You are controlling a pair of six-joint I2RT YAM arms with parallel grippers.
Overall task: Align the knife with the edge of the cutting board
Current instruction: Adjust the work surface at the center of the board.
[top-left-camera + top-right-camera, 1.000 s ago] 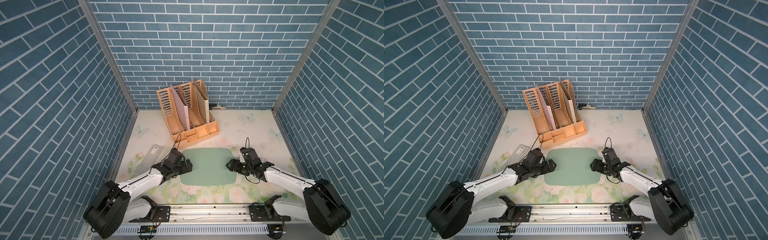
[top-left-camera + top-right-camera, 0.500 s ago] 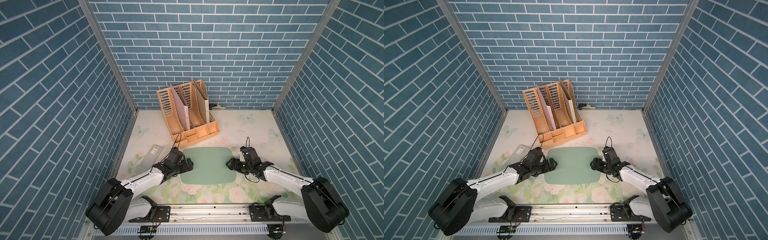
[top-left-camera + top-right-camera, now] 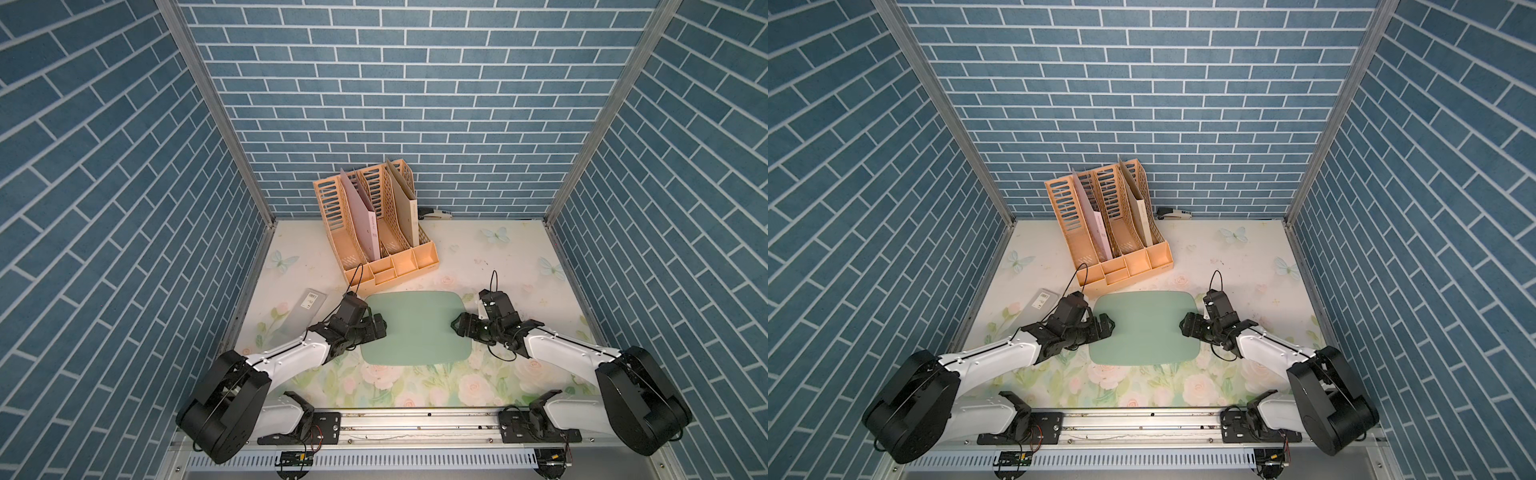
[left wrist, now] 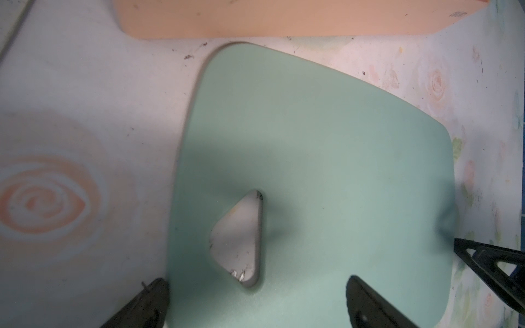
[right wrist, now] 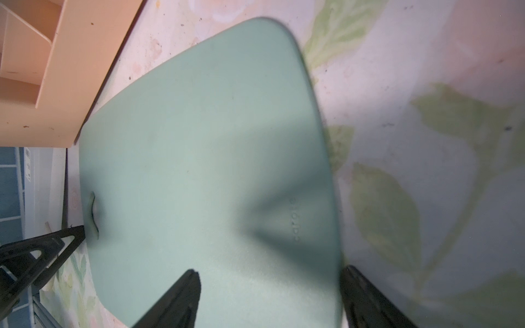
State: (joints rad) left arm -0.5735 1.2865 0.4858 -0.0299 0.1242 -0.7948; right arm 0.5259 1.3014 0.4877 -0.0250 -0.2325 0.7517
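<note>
White arms low, left gripper (image 3: 376,326) and right gripper (image 3: 459,328) jaws parted astride cutting board (image 3: 415,326) ends.

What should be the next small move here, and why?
Probably lift the right pincer clear of the cutting board and draw it back. Both pincers stand open, each astride a short edge of the board, holding nothing; the left pincer is at the triangular hole. The knife shows in no view, so it must be found first.
</note>
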